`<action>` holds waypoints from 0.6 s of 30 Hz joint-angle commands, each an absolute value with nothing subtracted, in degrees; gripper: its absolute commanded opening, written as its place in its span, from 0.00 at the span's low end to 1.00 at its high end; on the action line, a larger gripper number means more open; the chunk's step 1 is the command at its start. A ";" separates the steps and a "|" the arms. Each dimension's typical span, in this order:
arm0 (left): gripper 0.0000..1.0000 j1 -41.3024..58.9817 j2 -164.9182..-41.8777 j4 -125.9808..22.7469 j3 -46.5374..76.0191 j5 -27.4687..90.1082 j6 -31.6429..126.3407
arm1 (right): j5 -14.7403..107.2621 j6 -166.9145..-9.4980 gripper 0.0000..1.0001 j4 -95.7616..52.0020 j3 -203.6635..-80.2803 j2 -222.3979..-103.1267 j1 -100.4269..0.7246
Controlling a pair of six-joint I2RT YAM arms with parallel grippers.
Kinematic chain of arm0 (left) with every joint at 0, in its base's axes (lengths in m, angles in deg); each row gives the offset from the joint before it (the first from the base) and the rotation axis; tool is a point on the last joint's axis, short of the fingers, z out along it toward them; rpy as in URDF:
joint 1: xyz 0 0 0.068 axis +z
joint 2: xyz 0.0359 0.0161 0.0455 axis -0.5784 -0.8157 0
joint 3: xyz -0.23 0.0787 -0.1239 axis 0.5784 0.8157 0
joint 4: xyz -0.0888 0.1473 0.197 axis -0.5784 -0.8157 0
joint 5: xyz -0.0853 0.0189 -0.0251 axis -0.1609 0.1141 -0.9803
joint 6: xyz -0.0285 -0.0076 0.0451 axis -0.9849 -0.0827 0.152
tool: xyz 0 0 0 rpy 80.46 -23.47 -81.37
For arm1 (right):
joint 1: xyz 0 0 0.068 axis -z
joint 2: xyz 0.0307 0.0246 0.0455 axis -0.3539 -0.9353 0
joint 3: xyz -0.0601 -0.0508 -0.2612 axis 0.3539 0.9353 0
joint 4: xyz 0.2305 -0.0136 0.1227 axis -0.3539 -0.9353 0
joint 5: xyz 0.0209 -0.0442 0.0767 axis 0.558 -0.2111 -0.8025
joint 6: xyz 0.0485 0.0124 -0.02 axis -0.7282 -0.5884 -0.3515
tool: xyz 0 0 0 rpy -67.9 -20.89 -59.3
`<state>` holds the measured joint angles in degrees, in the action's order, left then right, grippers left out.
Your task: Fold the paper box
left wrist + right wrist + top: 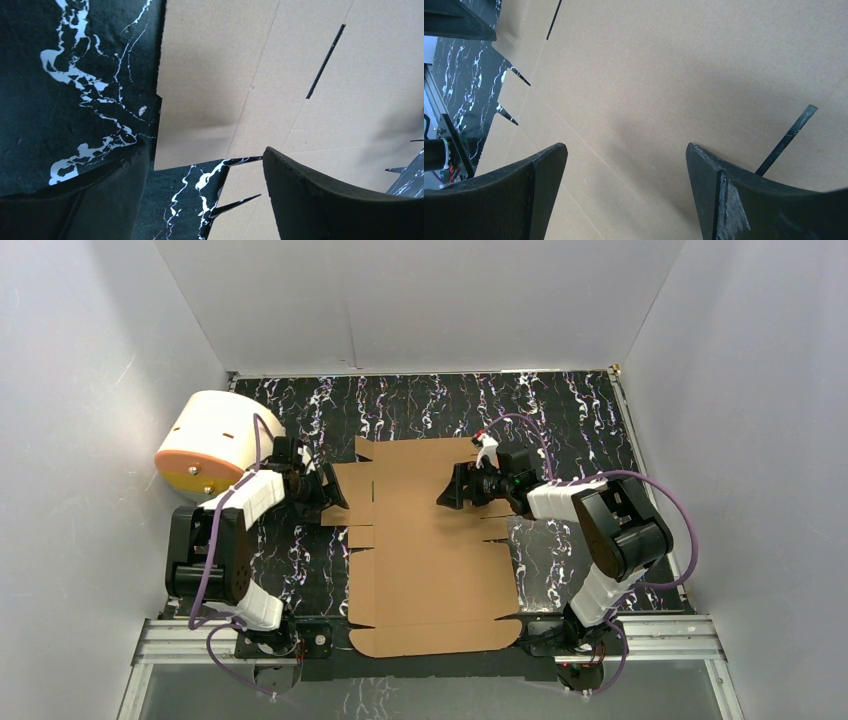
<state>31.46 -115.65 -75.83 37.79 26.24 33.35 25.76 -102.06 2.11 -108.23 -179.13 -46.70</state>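
A black table (pixel 560 410) with white squiggles sits inside plain white walls (pixel 400 300). The paper box (pixel 430 570) lies flat and unfolded in the middle, running from the centre down to 6 o'clock. The left arm (pixel 215 550) bends up from 7 o'clock and reaches right. The left claw (pixel 328 495) is spread over the box's 9 o'clock flap edge, pinching nothing. The right arm (pixel 615 530) bends in from 5 o'clock. The right claw (pixel 447 490) is spread wide above the box's far half. A cream tub (pixel 212 440) sits at 10 o'clock.
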 commanded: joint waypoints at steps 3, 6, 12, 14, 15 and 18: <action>0.79 31.73 -117.72 -75.74 38.35 21.60 33.27 | 27.70 -101.64 0.99 5.78 -105.98 -179.28 -46.83; 0.76 31.74 -116.62 -75.25 38.37 19.57 32.74 | 27.88 -101.86 0.99 6.42 -105.40 -179.53 -46.83; 0.71 31.52 -111.04 -74.20 38.29 17.49 31.64 | 28.22 -101.99 0.99 7.62 -104.48 -180.38 -46.83; 0.70 31.13 -109.74 -74.15 37.78 16.61 31.27 | 28.36 -102.13 0.99 7.96 -104.29 -180.37 -46.83; 0.69 30.79 -109.12 -74.19 37.52 16.14 31.25 | 28.40 -102.13 0.99 7.98 -104.15 -180.38 -46.83; 0.66 29.08 -107.70 -74.20 36.64 16.46 31.07 | 28.67 -102.13 0.99 8.05 -104.20 -180.46 -46.83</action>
